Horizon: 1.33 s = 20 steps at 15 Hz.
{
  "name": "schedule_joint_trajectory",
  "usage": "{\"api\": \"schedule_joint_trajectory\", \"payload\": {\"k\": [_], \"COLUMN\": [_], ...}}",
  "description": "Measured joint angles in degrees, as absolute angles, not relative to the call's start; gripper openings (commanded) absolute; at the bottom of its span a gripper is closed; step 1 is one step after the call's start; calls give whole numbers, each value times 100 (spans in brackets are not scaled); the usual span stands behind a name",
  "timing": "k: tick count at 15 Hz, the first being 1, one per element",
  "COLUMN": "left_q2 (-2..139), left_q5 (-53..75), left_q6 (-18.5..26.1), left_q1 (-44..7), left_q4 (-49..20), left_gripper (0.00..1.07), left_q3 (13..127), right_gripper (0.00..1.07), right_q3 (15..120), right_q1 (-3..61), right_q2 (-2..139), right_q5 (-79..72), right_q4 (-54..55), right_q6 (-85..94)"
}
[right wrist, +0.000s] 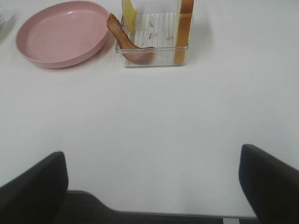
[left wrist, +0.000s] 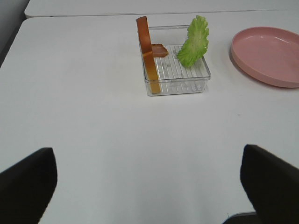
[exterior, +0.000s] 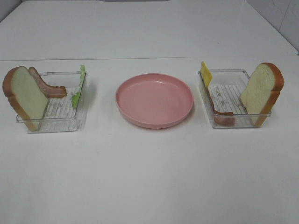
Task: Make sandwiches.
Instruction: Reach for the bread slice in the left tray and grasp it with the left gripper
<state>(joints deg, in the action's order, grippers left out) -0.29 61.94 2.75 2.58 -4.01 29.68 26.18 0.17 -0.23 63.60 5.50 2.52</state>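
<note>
A bread slice [exterior: 24, 95] leans upright in the left clear tray [exterior: 58, 114], with a bacon strip [exterior: 46, 85] and a green lettuce leaf [exterior: 80, 84]. The right tray [exterior: 233, 95] holds a bread slice [exterior: 263, 92], a yellow cheese square [exterior: 205, 73] and a bacon strip [exterior: 219, 114]. The left wrist view shows the bread edge-on [left wrist: 148, 53], bacon [left wrist: 159, 50] and lettuce [left wrist: 194, 42]. The right wrist view shows bread [right wrist: 183, 28], cheese [right wrist: 129, 15] and bacon [right wrist: 124, 39]. My left gripper [left wrist: 149, 182] and right gripper [right wrist: 152, 182] are open, empty, well short of the trays.
A round pink plate [exterior: 154, 100] sits between the two trays, and shows in the left wrist view [left wrist: 268, 55] and the right wrist view [right wrist: 63, 32]. The white table [exterior: 149, 177] reaches to a back edge, with a second surface behind it.
</note>
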Motion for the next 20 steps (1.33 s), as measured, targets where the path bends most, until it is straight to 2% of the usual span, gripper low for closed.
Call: {"api": "schedule_joint_trajectory", "payload": {"k": [13,15,16,18,20], "left_q2": [109,1146,2263,3461,5489], "left_q5": [6228,6469,6663,6910,6973], "left_q6": [269,269,269,269,206], "left_q1": [258,258,258,258,258], "left_q4": [-378,-350,-304,-178,0], "left_gripper": [102,101,100,100,100], "left_q3": [2997,3277,3793,4463,5816], "right_gripper": [96,96,96,96,96], "right_q3": [2618,2618,2618,2618,2618], "right_q1": [17,17,17,17,17], "right_q2": [-23,-23,-23,-23,-23], "right_q5": [6360,6360,6360,6360,6360], "right_q4": [550,550,550,550,550], "right_q6": [252,252,252,252,252]}}
